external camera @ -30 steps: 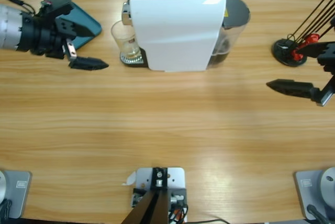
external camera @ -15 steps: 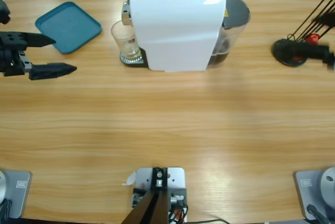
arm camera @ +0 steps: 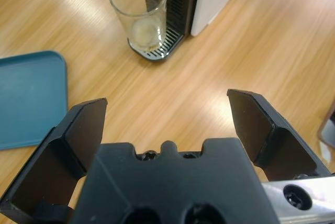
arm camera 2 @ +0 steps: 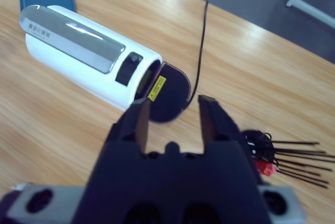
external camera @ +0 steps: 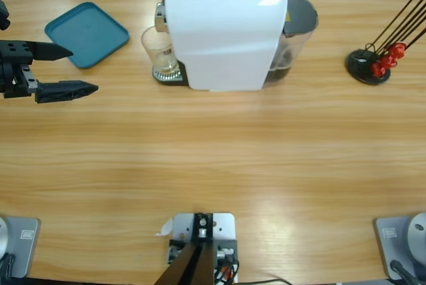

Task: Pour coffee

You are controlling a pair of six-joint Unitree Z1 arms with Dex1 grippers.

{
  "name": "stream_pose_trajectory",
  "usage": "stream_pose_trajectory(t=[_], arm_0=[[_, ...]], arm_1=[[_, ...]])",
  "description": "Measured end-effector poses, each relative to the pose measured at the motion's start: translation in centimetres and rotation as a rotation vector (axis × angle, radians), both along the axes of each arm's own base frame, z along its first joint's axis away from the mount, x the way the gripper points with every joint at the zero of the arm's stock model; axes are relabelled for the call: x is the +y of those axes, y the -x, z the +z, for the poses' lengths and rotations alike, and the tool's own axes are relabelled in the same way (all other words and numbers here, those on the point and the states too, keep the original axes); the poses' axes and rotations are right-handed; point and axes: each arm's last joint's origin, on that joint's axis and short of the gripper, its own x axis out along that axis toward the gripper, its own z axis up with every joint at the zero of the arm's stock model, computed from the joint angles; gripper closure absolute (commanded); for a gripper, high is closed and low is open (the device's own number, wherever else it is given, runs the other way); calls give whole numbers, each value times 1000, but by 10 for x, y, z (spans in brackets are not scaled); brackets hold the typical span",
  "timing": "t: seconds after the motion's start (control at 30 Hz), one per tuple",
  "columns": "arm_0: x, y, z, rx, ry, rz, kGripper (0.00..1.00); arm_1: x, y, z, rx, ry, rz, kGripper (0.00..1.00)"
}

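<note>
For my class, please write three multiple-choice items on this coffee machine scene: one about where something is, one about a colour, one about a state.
1. Where does the clear glass stand?
A. on the teal tray
B. on the coffee machine's drip grille
C. beside the capsule holder

2. What colour is the tray?
A. teal blue
B. red
C. white

3. How are the left gripper jaws?
A. shut on the glass
B. shut on nothing
C. open, holding nothing

Key: 1 B, the left wrist view shows the glass on the grille against the white coffee machine. 2 A, it is teal in both views. 3 C, bare wooden table shows between the spread jaws.
</note>
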Motion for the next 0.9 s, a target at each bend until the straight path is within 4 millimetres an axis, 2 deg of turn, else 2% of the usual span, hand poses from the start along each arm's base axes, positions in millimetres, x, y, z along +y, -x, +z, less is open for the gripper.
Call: stream_pose_trajectory(t=[0.27,0.5,0.63,0.9], arm_0=[[-2,-5,0,7,-4,-1,0],[-4,-8,-3,17,-10,-2,0],[-4,-9,-5,26,-15,-2,0],[-5,-11,-7,31,-17,-2,0]], arm_1=[[28,-53,2,48,20,-10,1000],[49,-80,-17,141,8,37,1000],[54,-85,-27,206,2,47,1000],[62,-76,-25,269,-36,83,1000]])
